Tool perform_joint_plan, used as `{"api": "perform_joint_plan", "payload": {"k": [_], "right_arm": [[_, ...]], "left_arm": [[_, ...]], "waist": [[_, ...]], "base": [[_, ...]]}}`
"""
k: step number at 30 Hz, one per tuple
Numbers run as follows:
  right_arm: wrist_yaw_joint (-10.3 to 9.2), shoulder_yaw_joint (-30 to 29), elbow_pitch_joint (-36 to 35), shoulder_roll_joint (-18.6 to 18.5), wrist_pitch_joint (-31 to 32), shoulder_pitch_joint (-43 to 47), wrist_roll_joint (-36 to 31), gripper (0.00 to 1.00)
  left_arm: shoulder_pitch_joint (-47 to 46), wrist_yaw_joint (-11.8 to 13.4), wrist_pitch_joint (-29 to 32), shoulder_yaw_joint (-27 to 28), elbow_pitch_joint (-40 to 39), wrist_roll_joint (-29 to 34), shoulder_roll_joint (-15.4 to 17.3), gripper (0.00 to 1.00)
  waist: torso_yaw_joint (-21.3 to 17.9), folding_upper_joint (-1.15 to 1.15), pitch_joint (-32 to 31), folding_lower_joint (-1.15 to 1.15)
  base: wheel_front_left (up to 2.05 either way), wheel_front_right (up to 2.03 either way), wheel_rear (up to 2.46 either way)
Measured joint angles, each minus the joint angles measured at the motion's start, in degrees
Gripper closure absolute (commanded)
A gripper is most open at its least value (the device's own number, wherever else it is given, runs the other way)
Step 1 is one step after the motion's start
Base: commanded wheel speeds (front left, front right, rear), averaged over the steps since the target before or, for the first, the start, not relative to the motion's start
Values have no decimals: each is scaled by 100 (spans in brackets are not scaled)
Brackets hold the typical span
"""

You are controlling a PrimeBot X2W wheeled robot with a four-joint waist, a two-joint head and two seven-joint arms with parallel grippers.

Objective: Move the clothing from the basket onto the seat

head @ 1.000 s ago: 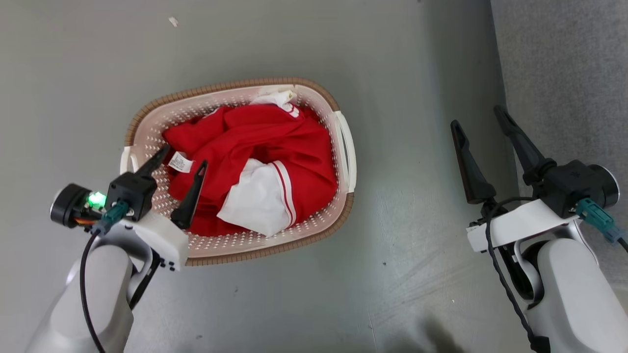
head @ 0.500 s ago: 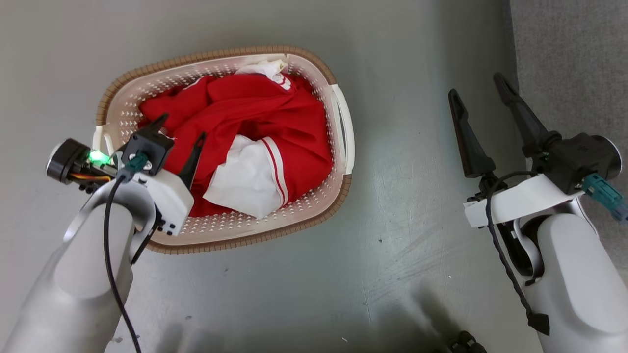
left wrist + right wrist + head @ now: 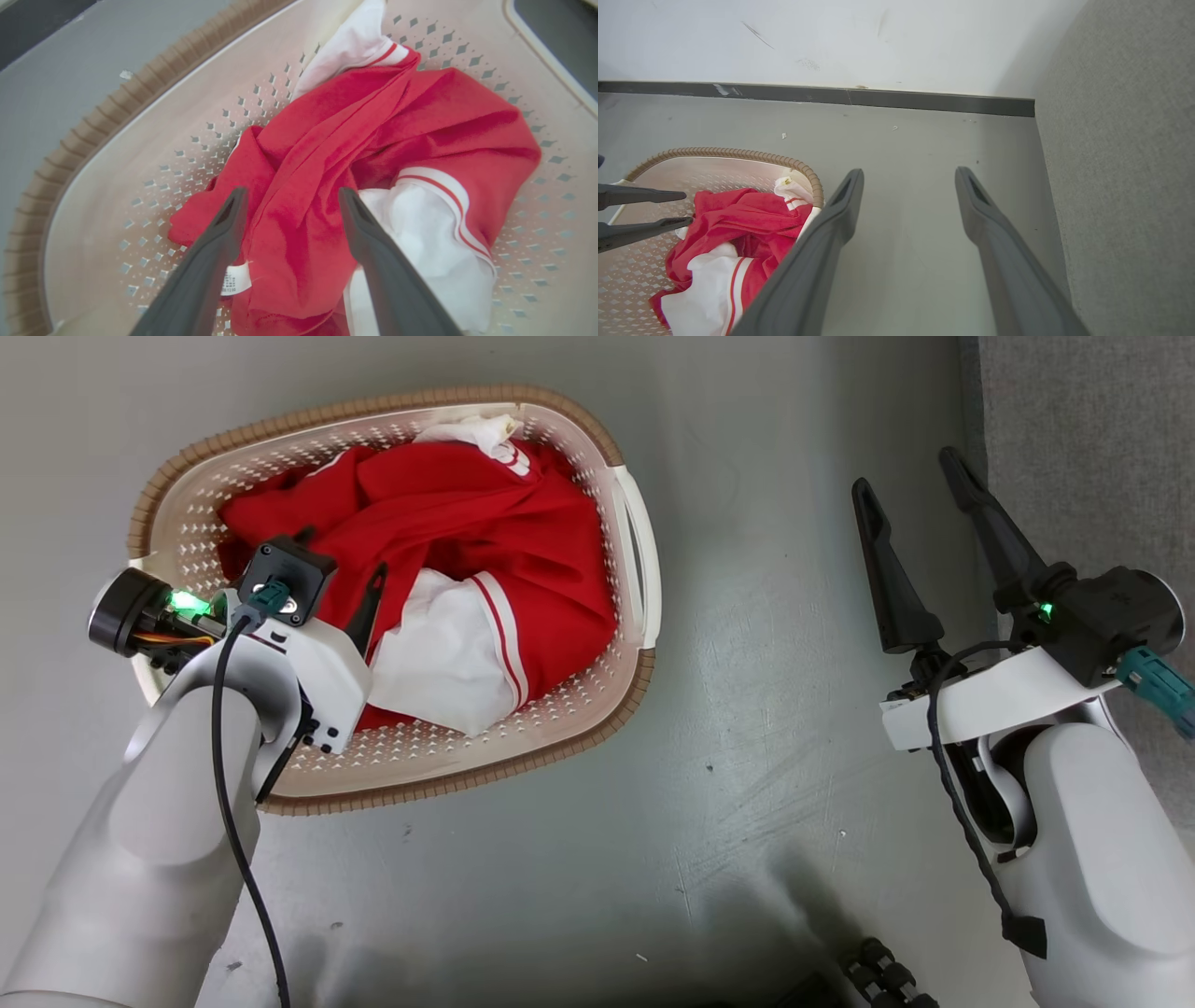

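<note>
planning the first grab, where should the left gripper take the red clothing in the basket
Pinch the raised red fold running up the middle of the clothing, coming straight down from above. The left gripper hangs over it with open jaws either side of that ridge, and the basket walls likely block a sideways approach.

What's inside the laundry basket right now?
Crumpled red garments with white striped panels lie in the laundry basket; a small care label shows. The open left gripper hangs over them. The basket's bottom beneath the pile is covered.
</note>
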Motion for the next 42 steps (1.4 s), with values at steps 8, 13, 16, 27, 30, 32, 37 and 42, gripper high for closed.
{"api": "perform_joint_plan", "payload": {"k": [8,13,16,27,30,32,37,42], "right_arm": [[0,-1,-10,0,0,-30,-1,0],[0,13,-26,0,-1,-80,-3,0],[0,16,-33,0,-1,-79,-3,0],[0,87,-51,0,-1,-76,59,0],[0,100,-55,0,-1,-75,108,0],[0,103,-67,0,-1,-75,152,0],[0,134,-80,0,-1,-75,199,0],[0,143,-89,0,-3,-77,240,0]], "left_arm": [[-96,0,-1,64,192,-70,-52,0],[-177,0,-8,102,318,-91,-49,0],[-210,0,-10,101,370,-91,-59,0],[-394,0,-71,88,550,-89,-90,0],[-443,8,-115,78,601,-89,-123,0],[-467,8,-121,76,636,-89,-133,0],[-478,8,-167,76,722,-89,-134,0],[-582,42,-222,78,816,-88,-115,51]], "waist": [[-83,0,135,0],[-111,0,217,0],[-125,0,263,0],[-200,0,390,-1],[-229,0,422,-1],[-248,0,444,0],[-290,0,497,-1],[-337,0,547,-1]], "base": [[0,0,0],[0,0,0],[0,0,0],[0,0,0],[0,0,0],[0,0,0],[0,0,0],[0,0,0]]}}
